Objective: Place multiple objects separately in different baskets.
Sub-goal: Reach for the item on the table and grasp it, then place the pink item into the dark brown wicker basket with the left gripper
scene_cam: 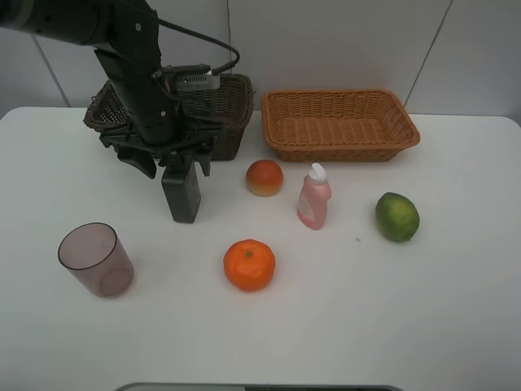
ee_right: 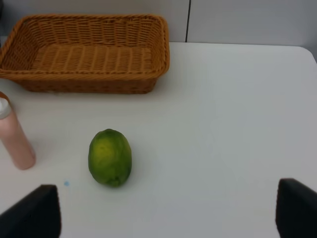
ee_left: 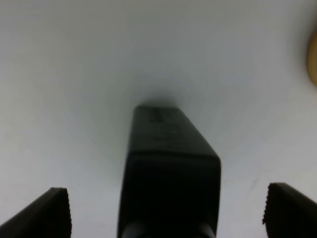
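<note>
The dark bottle [scene_cam: 181, 195] stands on the white table in front of the dark brown basket [scene_cam: 232, 110]. My left gripper [scene_cam: 175, 167] hangs open over its top, one finger on each side, neither touching. The left wrist view looks down on the bottle [ee_left: 168, 148] between the open left gripper [ee_left: 168, 213]. The purple-brown cup [scene_cam: 96, 259], orange [scene_cam: 249, 265], peach-like fruit [scene_cam: 264, 177], pink bottle [scene_cam: 313, 198] and lime [scene_cam: 397, 216] sit on the table. My right gripper [ee_right: 163, 210] is open and empty, short of the lime [ee_right: 110, 157] and the orange-tan basket [ee_right: 158, 59].
The orange-tan basket [scene_cam: 407, 134] stands empty at the back right, beside the dark one. The left arm hides part of the dark basket. The pink bottle [ee_right: 15, 141] shows at the edge of the right wrist view. The right arm is outside the high view.
</note>
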